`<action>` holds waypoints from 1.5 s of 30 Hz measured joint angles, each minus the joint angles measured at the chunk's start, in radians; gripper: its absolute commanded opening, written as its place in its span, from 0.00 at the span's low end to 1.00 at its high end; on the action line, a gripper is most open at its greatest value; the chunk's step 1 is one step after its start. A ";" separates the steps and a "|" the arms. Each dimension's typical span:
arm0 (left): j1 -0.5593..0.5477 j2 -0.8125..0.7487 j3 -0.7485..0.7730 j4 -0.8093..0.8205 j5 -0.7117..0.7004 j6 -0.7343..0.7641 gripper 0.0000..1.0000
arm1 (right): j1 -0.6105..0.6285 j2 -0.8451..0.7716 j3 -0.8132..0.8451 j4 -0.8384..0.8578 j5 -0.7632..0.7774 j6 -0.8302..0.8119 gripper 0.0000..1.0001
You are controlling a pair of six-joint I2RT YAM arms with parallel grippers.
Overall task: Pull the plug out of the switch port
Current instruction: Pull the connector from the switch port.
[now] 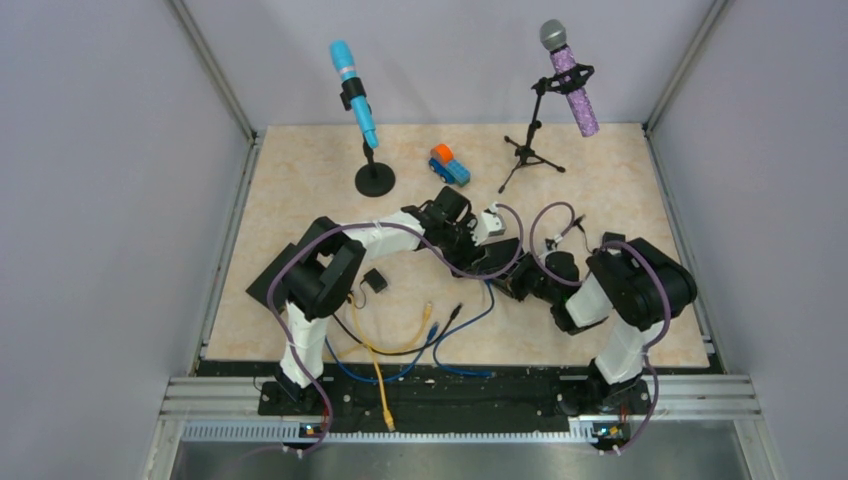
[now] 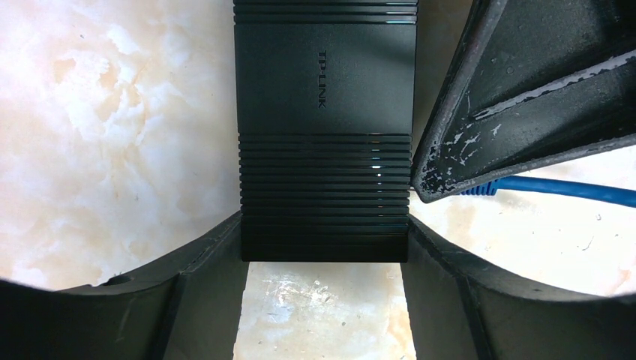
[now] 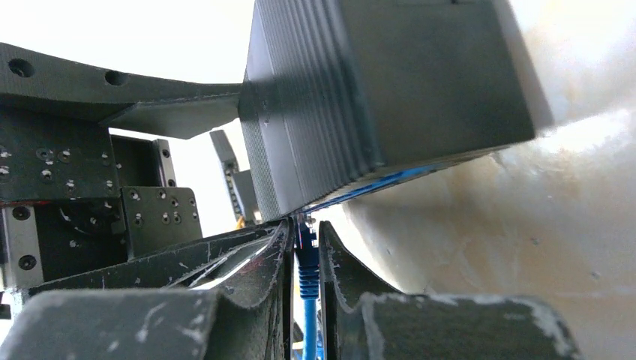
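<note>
Both claws clamped: the right gripper [image 3: 304, 234] is pinched shut on the blue plug [image 3: 306, 262] at the switch [image 3: 390, 82]
Only its wrist view shows the plug's tip meeting the switch's lower edge; only the left wrist view shows the left gripper [image 2: 324, 251] squeezing the switch's two sides, with the blue cable [image 2: 570, 190] beside it. The top view adds the marbled beige table [image 1: 300, 180] under the switch and the grey walls [image 1: 100, 200] around it

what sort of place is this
Probably a robot lab cell: grey walls box in a table, left arm and right arm sit by a rail, and a blue microphone looks staged.
</note>
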 measured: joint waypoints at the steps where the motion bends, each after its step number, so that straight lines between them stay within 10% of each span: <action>1: 0.002 0.002 0.002 -0.001 0.000 0.000 0.00 | -0.002 0.020 -0.003 0.032 -0.010 0.015 0.00; 16: 0.005 0.003 0.004 0.007 -0.012 -0.044 0.00 | -0.006 0.034 -0.145 0.173 -0.038 0.069 0.00; 22: 0.005 0.003 0.004 0.008 -0.012 -0.049 0.53 | -0.007 -0.158 -0.166 0.067 -0.019 0.034 0.00; 29: 0.005 0.003 0.002 0.019 -0.018 -0.051 0.98 | -0.010 -0.926 -0.056 -0.657 0.235 -0.165 0.00; 33: 0.007 0.003 0.001 0.034 -0.031 -0.055 0.99 | -0.014 -1.254 0.124 -1.025 0.451 -0.318 0.00; 45: 0.021 -0.096 -0.131 0.095 -0.124 -0.162 0.99 | -0.014 -1.312 0.618 -1.575 0.844 -0.651 0.00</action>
